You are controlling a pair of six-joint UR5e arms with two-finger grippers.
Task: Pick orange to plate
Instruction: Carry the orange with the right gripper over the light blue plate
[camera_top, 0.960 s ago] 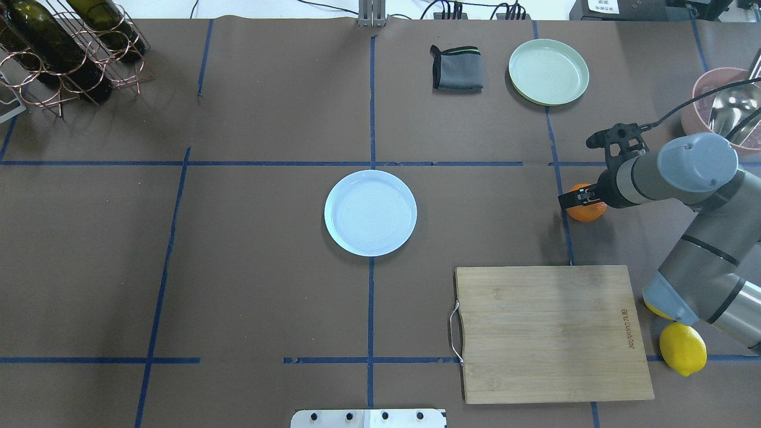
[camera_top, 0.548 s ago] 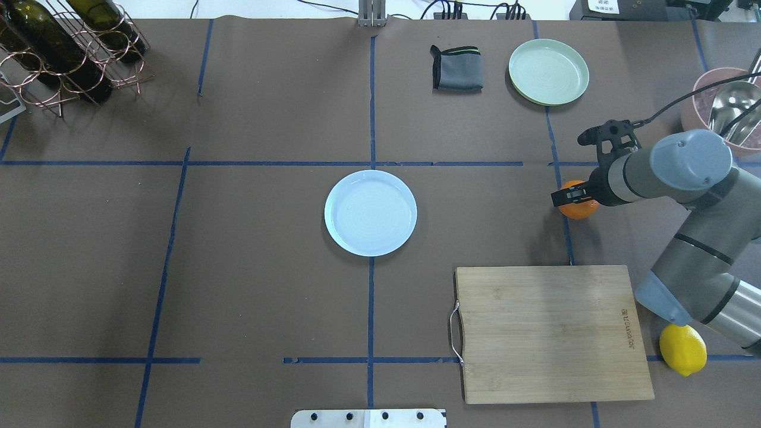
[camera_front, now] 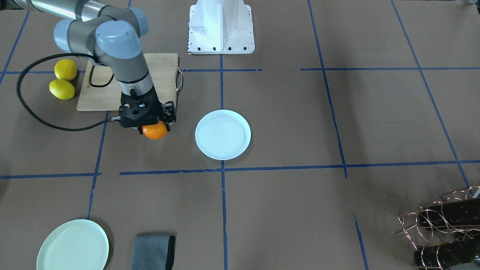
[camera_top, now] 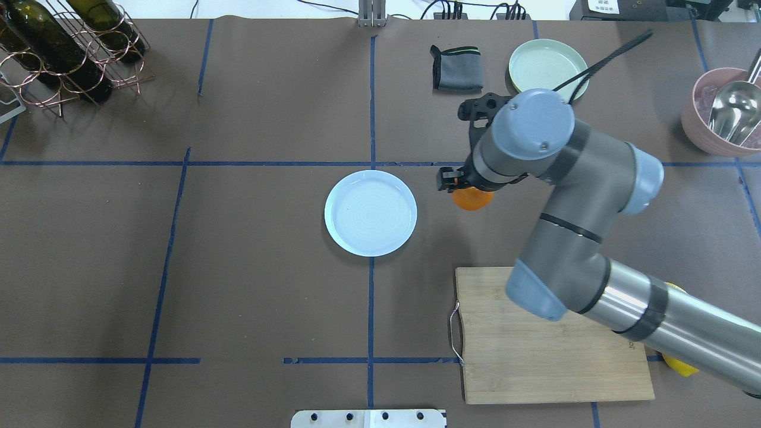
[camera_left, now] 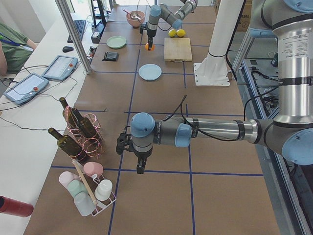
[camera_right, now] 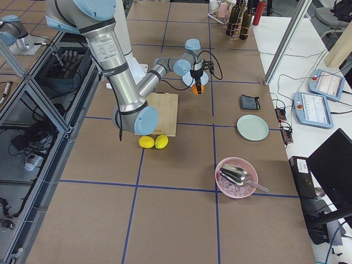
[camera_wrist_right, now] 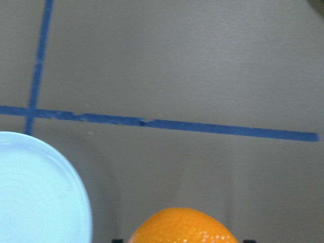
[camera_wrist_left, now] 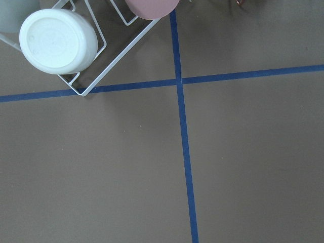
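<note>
The orange [camera_top: 474,200] hangs just above the table with my right gripper [camera_top: 467,191] shut on it, a short way to the right of the pale bluish-white plate [camera_top: 370,213]. In the front-facing view the orange [camera_front: 155,131] shows under the black gripper [camera_front: 150,126], left of the plate [camera_front: 222,134]. The right wrist view has the orange's top [camera_wrist_right: 182,226] at the bottom edge and the plate's rim [camera_wrist_right: 76,187] at lower left. My left gripper [camera_left: 140,166] appears only in the exterior left view, far from the plate near the cup rack; I cannot tell its state.
A wooden cutting board [camera_top: 535,351] lies under the right arm, with two lemons [camera_front: 64,78] beside it. A pale green plate [camera_top: 538,66] and grey cloth [camera_top: 456,67] sit at the back, a pink bowl with a scoop [camera_top: 719,116] far right, a wine rack [camera_top: 65,47] back left.
The right gripper has carried the orange leftward from the right side of the table to a spot just beside the plate. The plate has not moved.
</note>
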